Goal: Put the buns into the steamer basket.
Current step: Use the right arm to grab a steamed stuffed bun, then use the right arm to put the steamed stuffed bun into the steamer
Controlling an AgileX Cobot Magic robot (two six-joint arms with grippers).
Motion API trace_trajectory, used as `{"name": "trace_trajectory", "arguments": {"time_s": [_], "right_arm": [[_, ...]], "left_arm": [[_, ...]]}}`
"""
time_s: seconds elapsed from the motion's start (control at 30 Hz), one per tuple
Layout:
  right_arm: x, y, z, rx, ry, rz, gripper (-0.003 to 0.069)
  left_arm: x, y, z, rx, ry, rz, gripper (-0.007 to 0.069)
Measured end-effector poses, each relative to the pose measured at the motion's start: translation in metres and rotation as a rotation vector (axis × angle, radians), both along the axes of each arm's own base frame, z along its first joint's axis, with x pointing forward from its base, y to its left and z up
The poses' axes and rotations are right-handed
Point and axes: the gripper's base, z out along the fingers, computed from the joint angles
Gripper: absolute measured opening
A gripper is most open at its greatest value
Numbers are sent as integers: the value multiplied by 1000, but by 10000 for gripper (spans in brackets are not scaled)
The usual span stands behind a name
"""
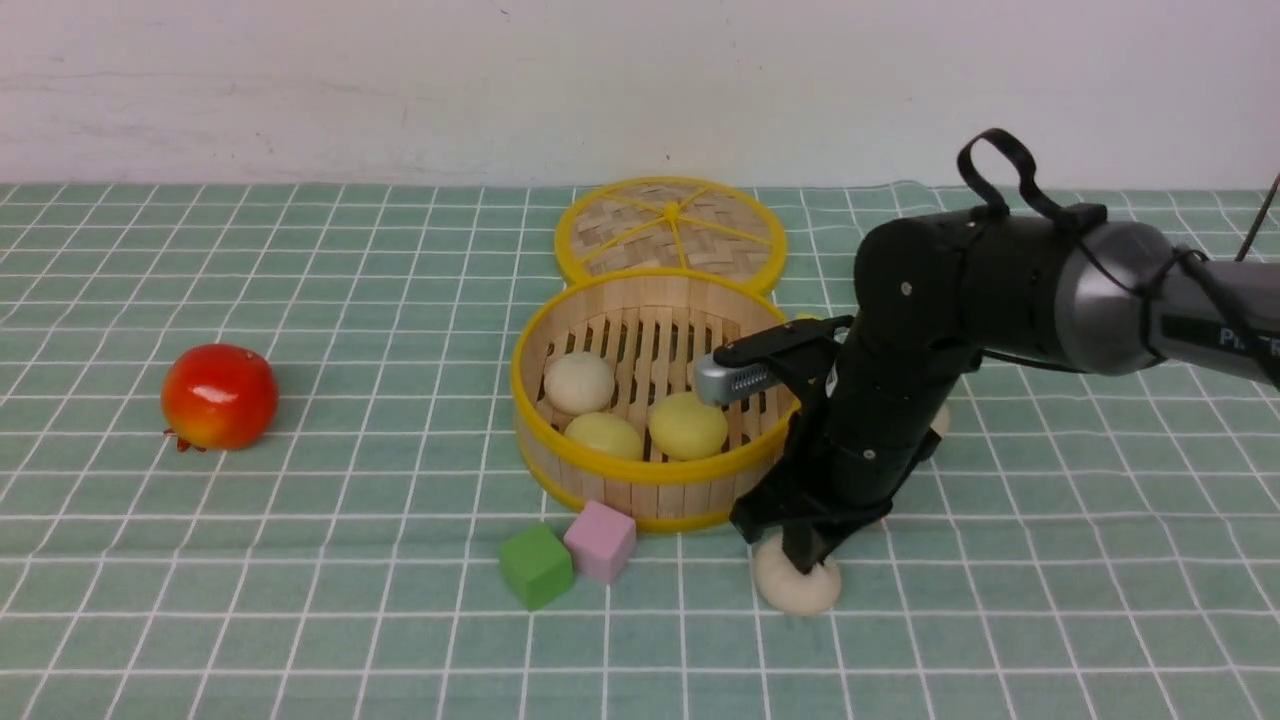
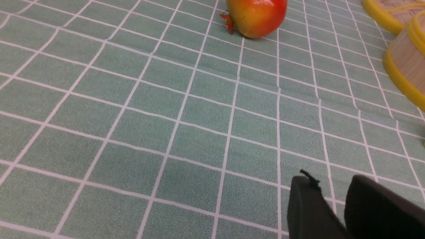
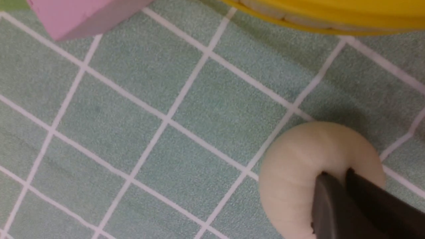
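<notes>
We saw the right gripper (image 1: 805, 572) reaching straight down onto an off-white bun (image 1: 778, 592) that lay on the green checked cloth (image 1: 300, 600). In the front view this bun sat outside the steamer basket (image 1: 640, 475), at about five o'clock from the basket's centre and just beside its wall. The basket therefore lay toward eleven o'clock from the jaws, a short way up and over the yellow rim.

The bun was round, so it had no long axis to line up with. The right arm was plainly the nearer one; the left arm did not show in the front view.

In the right wrist view the jaws (image 3: 335, 176) were pressed nearly together, pinching into the soft top of the bun (image 3: 298, 172), which dimpled around them.

The left gripper (image 2: 332, 186) hung over bare cloth, its two fingers a modest gap apart and holding nothing.

Three buns already lay inside the basket: one off-white (image 1: 579, 382) and two pale yellow (image 1: 604, 436) (image 1: 688, 425).
</notes>
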Motion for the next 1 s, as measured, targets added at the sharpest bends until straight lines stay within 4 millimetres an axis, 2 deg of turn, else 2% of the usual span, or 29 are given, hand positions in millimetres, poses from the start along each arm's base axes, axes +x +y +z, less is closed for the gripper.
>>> {"name": "trace_trajectory", "arguments": {"time_s": [0.33, 0.53, 0.67, 0.9, 1.0], "right_arm": [[-1, 0, 4, 12, 0, -1, -4], [-1, 1, 31, 36, -35, 7, -4], [5, 3, 62, 63, -81, 16, -4], [27, -11, 108, 123, -217, -30, -4], [37, -17, 120, 149, -294, -48, -4]], "left_arm": [[0, 0, 0, 0, 0, 0, 175], [0, 0, 0, 0, 0, 0, 179], [0, 0, 0, 0, 0, 0, 185], [0, 0, 0, 0, 0, 0, 193], [0, 0, 0, 0, 0, 0, 197]]}}
